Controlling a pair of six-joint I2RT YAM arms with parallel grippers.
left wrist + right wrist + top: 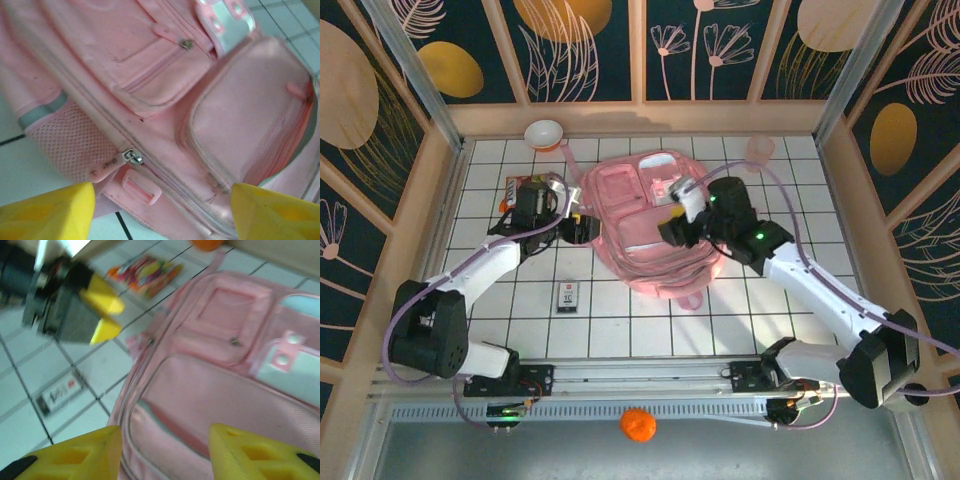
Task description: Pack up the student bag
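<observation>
As the top camera looks down, the student bag [640, 262] lies just right of my left gripper [578, 226] and beneath my right gripper [676, 214]. From the left wrist, my left gripper [162, 192] gapes wide, bag just ahead. From the right wrist, my right gripper [165, 432] stands apart, bag directly below.

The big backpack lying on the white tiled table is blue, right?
No. The backpack is pink, not blue. The top external view shows it lying on the white tiled table.
</observation>
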